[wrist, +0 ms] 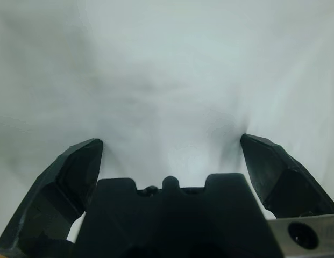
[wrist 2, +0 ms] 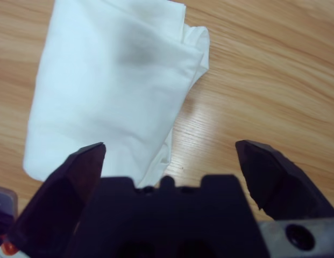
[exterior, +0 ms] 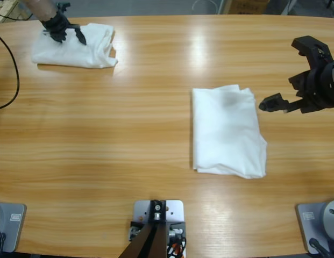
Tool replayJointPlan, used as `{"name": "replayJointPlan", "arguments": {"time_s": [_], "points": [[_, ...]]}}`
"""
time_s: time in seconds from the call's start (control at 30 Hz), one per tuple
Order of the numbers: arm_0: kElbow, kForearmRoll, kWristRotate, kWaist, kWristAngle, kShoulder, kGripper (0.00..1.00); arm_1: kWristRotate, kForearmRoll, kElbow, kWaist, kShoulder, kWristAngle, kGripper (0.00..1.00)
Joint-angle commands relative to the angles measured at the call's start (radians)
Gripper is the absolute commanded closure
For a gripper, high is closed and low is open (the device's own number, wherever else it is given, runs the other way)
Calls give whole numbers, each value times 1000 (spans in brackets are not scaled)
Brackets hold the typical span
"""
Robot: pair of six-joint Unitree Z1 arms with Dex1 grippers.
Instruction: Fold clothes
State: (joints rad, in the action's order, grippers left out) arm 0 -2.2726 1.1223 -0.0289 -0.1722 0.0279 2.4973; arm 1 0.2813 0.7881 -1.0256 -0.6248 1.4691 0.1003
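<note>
About midway between the near and far edges of the wooden table (exterior: 102, 177), right of middle, lies a folded white T-shirt (exterior: 227, 131), a tidy upright rectangle with slightly ragged layers at its right side. The right gripper (exterior: 274, 103) hovers just beside its upper right corner, jaws spread wide and holding nothing. The cloth looks light, soft and limp, so layers would likely slip apart; a stacked edge or corner seems the best place to pinch. At the far left corner rests a second folded T-shirt (exterior: 75, 45), with the left gripper (exterior: 70, 33) down on it, jaws apart against the fabric, nothing pinched. No containers are on the table.
</note>
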Motion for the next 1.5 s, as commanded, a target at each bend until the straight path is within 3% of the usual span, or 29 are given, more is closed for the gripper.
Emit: {"name": "replayJointPlan", "arguments": {"time_s": [0.03, 0.17, 0.33, 0.47, 0.53, 0.67, 1.03, 1.3, 1.43, 1.5], "points": [[-30, 158, 45, -32, -11, 121, 2, -13, -13, 38, 16, 25, -7, 0], [117, 156, 261, -116, -13, 57, 0, -14, -13, 32, 17, 9, -5, 0], [651, -254, 395, -251, 4, -191, 0, -14, -13, 52, 17, -28, -4, 4], [972, -437, 575, -422, 4, -320, 0, -14, -11, 60, 17, -58, -2, 9], [1113, -520, 702, -505, 3, -370, 0, -14, -10, 65, 17, -69, 0, 11], [1298, -624, 767, -635, 3, -435, 0, -6, -15, 82, 17, -75, -13, 13], [1359, -590, 823, -802, 31, -523, 3, -2, -36, 91, 20, -98, -34, 14], [1247, -582, 760, -786, 63, -665, 9, 32, -39, 92, 69, -138, -62, 15], [1119, -575, 543, -739, 0, -705, 11, 133, -56, 141, 221, -185, -217, 3], [1027, -560, 253, -752, -95, -717, 3, 191, -131, 230, 281, -204, -280, 0]]}}
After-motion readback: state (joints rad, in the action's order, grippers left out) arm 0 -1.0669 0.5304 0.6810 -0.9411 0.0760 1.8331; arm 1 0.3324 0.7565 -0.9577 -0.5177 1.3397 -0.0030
